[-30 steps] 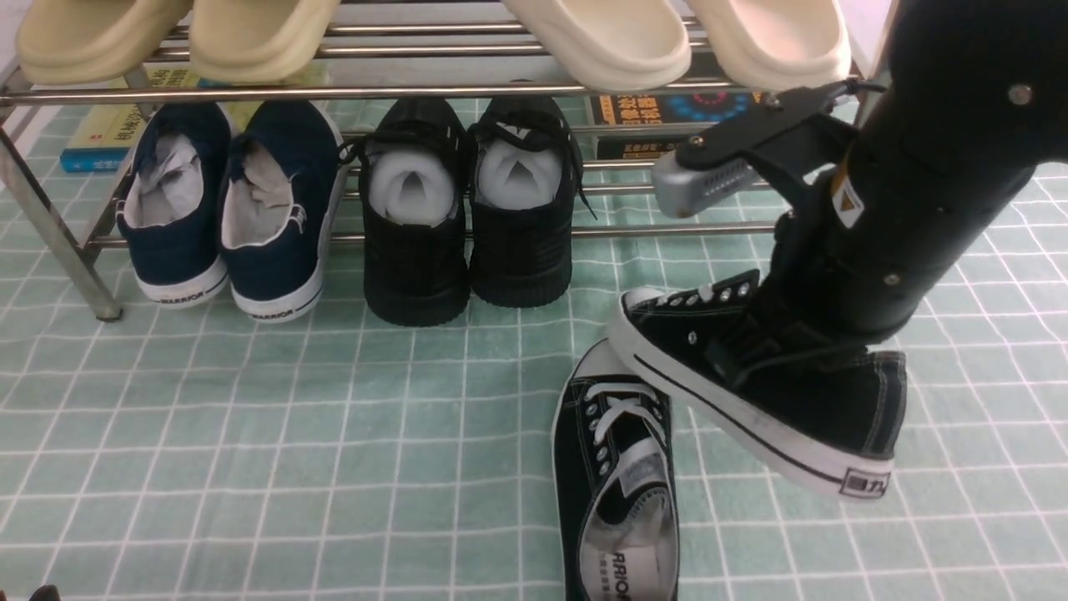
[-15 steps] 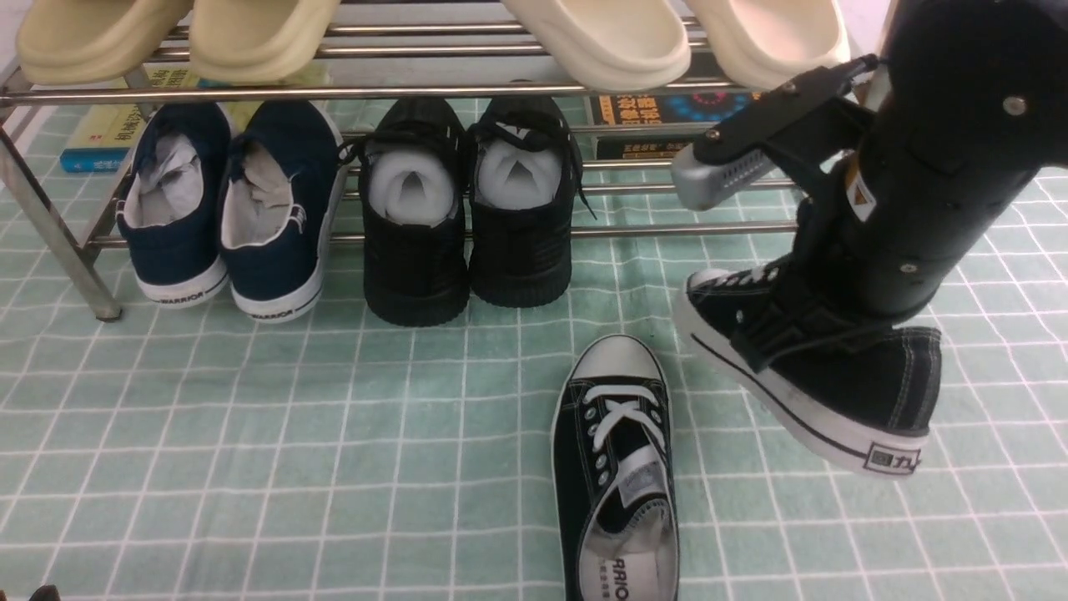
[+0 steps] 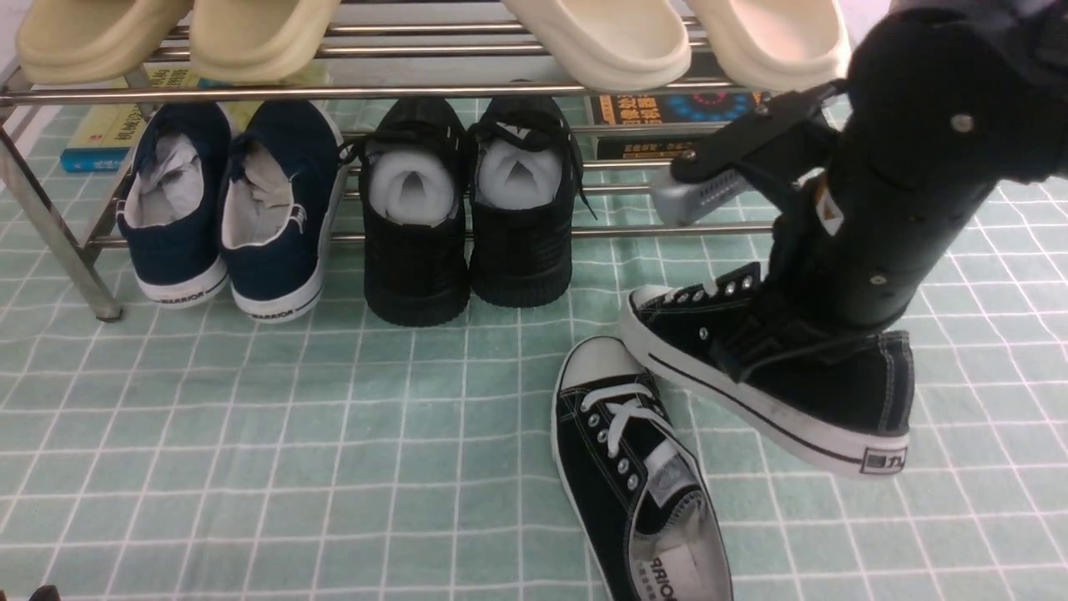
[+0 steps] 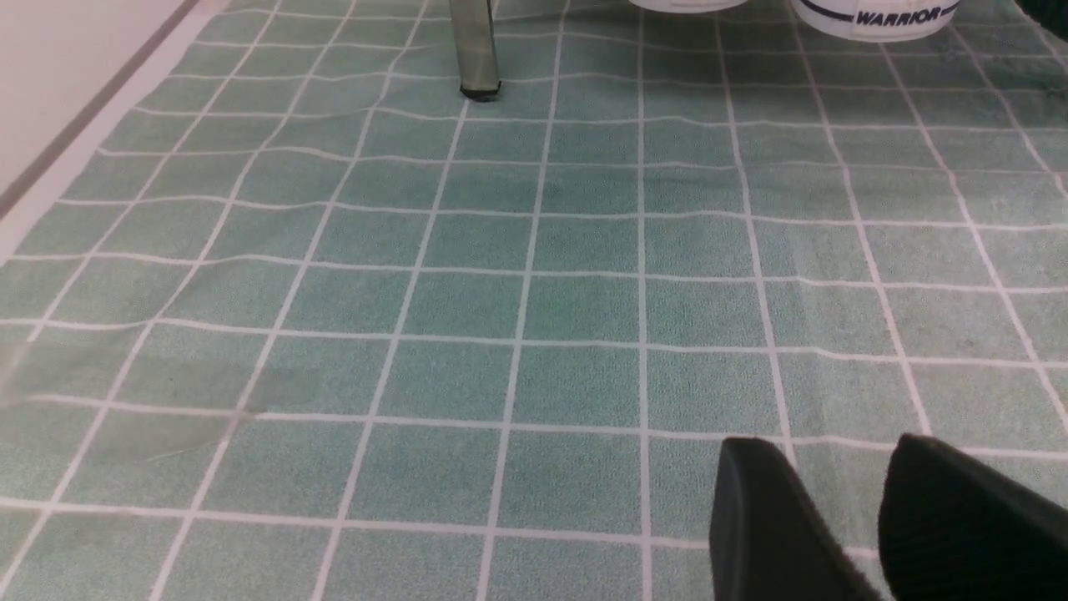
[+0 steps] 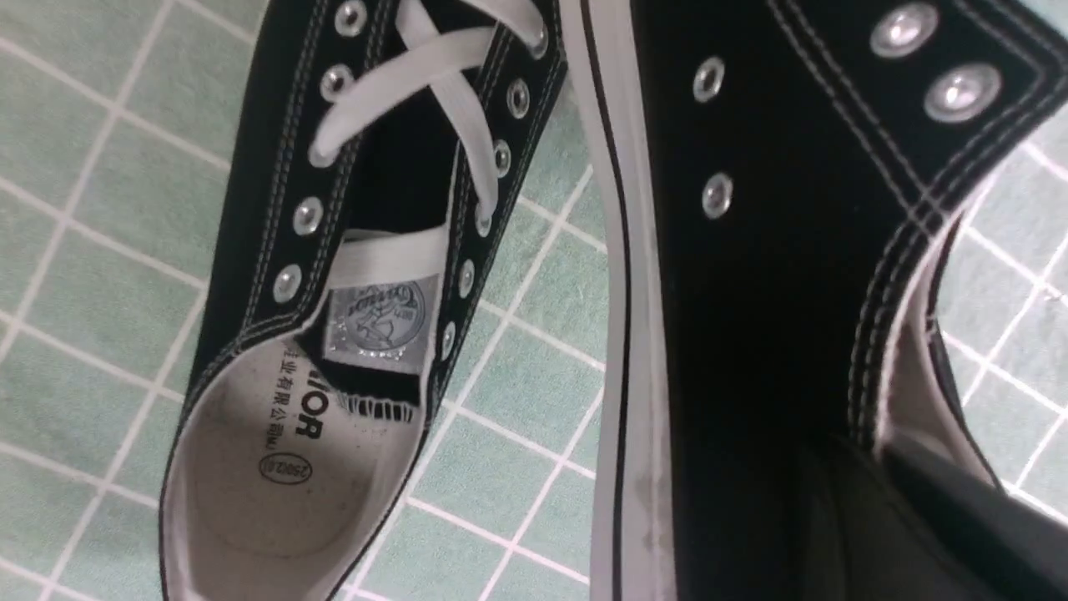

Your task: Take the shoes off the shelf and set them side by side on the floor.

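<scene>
Evidently, the step in hand is judged to be the setting-down of the second shoe. The held sneaker [image 3: 834,392] is carried above the floor [image 3: 250,417] before the right end of the shelf [image 3: 334,90], skewed toe-left and rolled so that its white sole edge faces the camera. Its mate, the floor sneaker [image 3: 622,442], lies just beside it on the left, toe cap under the raised toe (whether they touch cannot be told). The right gripper [image 3: 763,346] is clenched on the canvas at the held sneaker's opening. The left gripper [image 4: 863,484] is seen low over the cloth, fingers parted, nothing between them. The held sneaker would best be levelled, turned parallel to its mate and lowered flat on its right, so that the mate is not nudged.

The floor is a pale green cloth with a white grid, slightly wrinkled; bunching is to be expected under a dragged sole. At the shelf's lower tier a navy WARRIOR pair [image 3: 225,209] and an all-black pair [image 3: 467,209] are stood, with pale slippers [image 3: 601,37] on the upper tier and books [image 3: 659,117] behind.
</scene>
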